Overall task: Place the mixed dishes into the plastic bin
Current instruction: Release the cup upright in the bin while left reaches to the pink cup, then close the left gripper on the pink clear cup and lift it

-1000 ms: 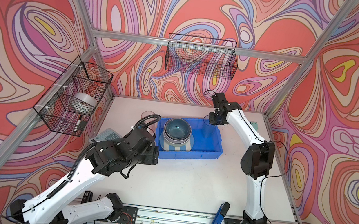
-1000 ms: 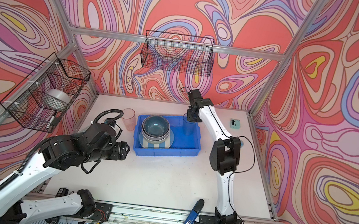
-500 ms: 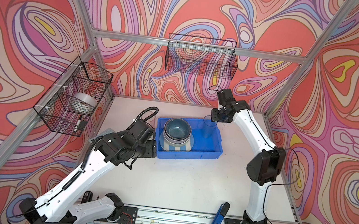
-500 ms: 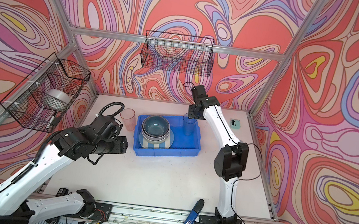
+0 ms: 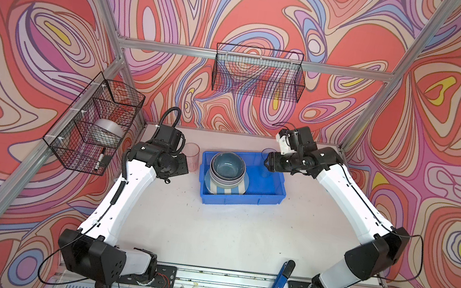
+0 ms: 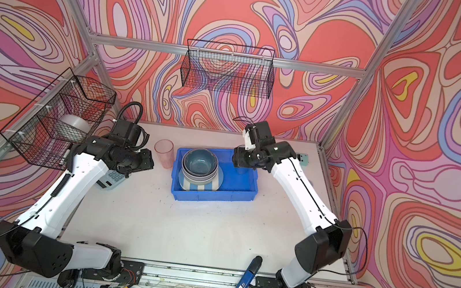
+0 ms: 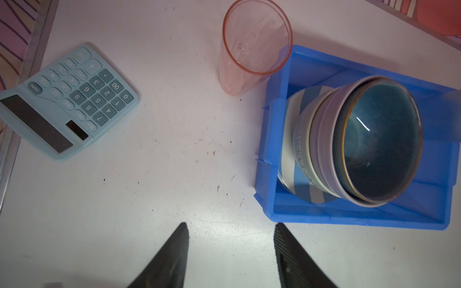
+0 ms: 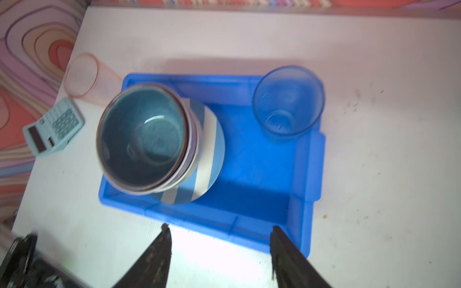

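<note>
Dishes are mostly in the plastic bin (image 5: 241,201), which sits toward the back middle of the white table (image 5: 210,239) in both top views. In its left half a blue-and-white striped plate (image 5: 227,190) lies flat on the bin's floor with three bowls nested on top. The pale green bowl (image 7: 303,159) is lowest, the lavender bowl (image 7: 321,139) sits in it, and the dark blue bowl (image 5: 228,165) is on top. The translucent grey-blue cup (image 8: 288,102) stands upright in the bin's back right corner. Odd one out is the pink cup (image 7: 254,47), upright on the table just beside the bin's left wall, outside it.

The left gripper (image 7: 231,225) is spread wide and grasping nothing. It's over bare table, with the pink cup ahead and well apart from its tips. The right gripper (image 8: 219,226) is also released and empty, up over the bin's right end near the grey-blue cup but clear of it. A pale teal calculator (image 7: 67,99) lies on the table left of the pink cup, partly under the left arm in a top view.
</note>
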Action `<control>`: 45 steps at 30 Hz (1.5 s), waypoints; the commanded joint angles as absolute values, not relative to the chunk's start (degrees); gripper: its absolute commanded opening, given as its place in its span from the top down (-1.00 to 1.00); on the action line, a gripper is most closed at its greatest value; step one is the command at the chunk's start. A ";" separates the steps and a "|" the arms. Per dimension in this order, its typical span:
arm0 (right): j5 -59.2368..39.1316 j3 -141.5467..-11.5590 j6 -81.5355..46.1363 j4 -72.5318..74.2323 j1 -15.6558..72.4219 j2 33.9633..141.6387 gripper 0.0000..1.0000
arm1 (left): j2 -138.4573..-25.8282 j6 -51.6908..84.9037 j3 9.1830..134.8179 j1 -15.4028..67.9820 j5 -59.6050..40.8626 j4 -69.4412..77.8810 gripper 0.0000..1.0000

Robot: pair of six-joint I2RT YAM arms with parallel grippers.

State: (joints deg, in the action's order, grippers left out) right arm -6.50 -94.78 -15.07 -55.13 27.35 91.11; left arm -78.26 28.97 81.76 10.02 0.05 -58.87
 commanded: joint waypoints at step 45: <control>-11.23 -69.09 -23.52 -42.10 32.52 64.87 -0.21 | -116.98 20.57 110.46 3.69 1.12 -63.93 0.93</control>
State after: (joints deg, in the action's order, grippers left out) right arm -11.20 -69.73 -23.00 -43.16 32.38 65.39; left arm -118.10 21.15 110.00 4.08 0.93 -61.08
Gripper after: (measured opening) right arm 0.608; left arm 0.074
